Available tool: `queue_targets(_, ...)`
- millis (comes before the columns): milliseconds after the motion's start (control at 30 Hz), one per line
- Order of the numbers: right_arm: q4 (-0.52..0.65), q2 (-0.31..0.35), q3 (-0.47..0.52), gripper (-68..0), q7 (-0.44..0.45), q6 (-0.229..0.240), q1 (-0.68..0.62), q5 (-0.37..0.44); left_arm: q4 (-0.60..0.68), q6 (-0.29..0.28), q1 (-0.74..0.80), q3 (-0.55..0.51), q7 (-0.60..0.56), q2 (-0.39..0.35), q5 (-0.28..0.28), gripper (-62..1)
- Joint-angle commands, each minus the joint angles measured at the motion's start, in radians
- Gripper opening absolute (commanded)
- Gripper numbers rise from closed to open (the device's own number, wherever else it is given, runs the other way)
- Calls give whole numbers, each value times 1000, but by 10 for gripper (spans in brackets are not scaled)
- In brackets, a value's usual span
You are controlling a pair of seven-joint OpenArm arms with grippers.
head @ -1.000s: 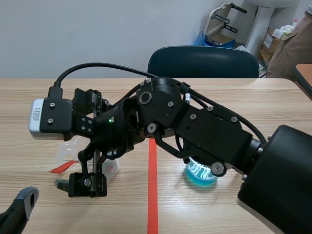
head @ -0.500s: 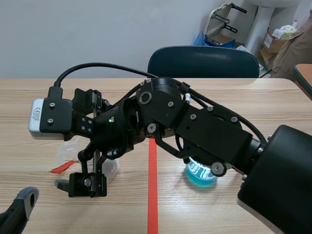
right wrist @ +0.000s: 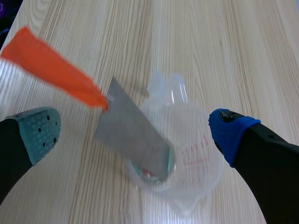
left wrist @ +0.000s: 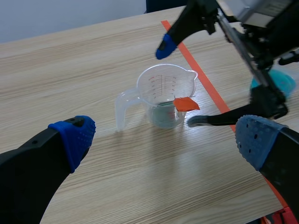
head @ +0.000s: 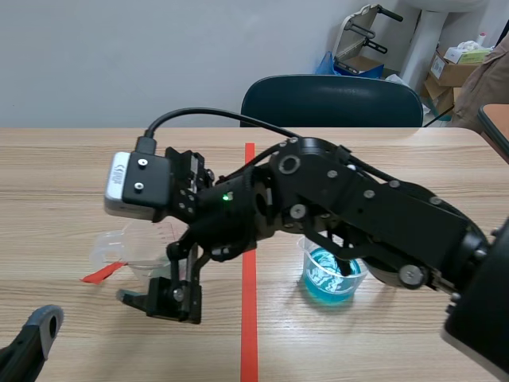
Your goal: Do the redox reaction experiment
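Observation:
A clear measuring cup [left wrist: 161, 95] with a handle stands on the table ahead of my left gripper [left wrist: 163, 140], which is open and holds nothing. A grey metal strip [right wrist: 133, 135] with an orange-red tag [right wrist: 51, 67] leans in the cup, its lower end in a little liquid. My right gripper [right wrist: 134, 128] hangs open over the cup, one finger on each side of the strip and neither touching it. In the scene view the cup [head: 127, 251] sits left of the red line, with the right gripper [head: 171, 296] beside it. A beaker of blue liquid [head: 330, 274] stands right of the line.
The right arm [head: 358, 215] stretches across the table's middle, over the blue beaker. My left gripper [head: 36, 334] sits low at the near left corner. A dark chair [head: 330, 99] stands behind the table's far edge.
The right arm has swung to the right and its gripper has shifted right beside the cup, so more of the cup shows. The left gripper has not moved.

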Motion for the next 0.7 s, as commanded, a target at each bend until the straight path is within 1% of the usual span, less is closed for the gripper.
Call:
queue_targets(0,75,43,19,4,33,-34,-34,21,23,5,6,1,-14,0,3,14)
queue_targets(67,145,101,45,4,56,-79,-87,24,23,5,6,-2,-16,0,29,14)
queue_targets(133,220,159,82,4,69,-121,-148,46,23,5,5,-3,-40,0,56,14)
queue_targets(200,297,218,129,4,78,-164,-217,79,24,4,-6,-3,-76,0,57,14)
queue_targets(333,435,328,254,4,84,-257,-376,178,36,-4,-37,-11,-72,3,58,14)
queue_targets(433,520,390,368,4,93,-331,-504,251,51,-49,-45,-41,-62,6,77,14)
queue_targets(567,612,440,543,4,109,-381,-670,341,88,-54,-49,-94,-31,6,76,14)
queue_targets(600,634,451,586,4,109,-390,-710,358,95,-63,-58,-107,-12,11,76,14)
queue_targets(667,676,470,670,4,108,-390,-792,399,101,-102,-89,-134,28,29,77,14)
